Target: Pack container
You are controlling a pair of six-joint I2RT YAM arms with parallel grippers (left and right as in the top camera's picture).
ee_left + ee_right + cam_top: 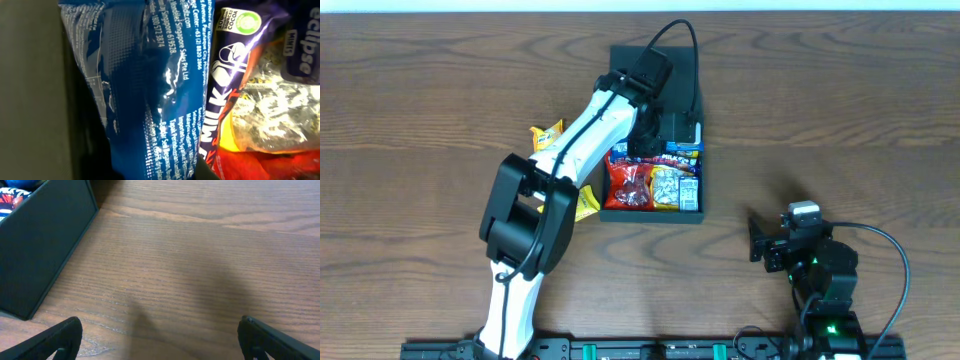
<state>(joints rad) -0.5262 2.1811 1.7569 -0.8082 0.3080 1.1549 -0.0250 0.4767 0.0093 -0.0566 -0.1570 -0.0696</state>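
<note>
I'm counting one container point(655, 217), at least four snack packets point(630, 185) inside under the left end effector point(665, 132), and two yellow packets point(547, 133) point(586, 205) left of it.

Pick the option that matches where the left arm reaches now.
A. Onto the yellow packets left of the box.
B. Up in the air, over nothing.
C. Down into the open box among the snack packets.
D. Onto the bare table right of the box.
C: seen from overhead, the left arm ends inside the container, and its wrist camera is filled by a blue packet beside other snacks.
</note>
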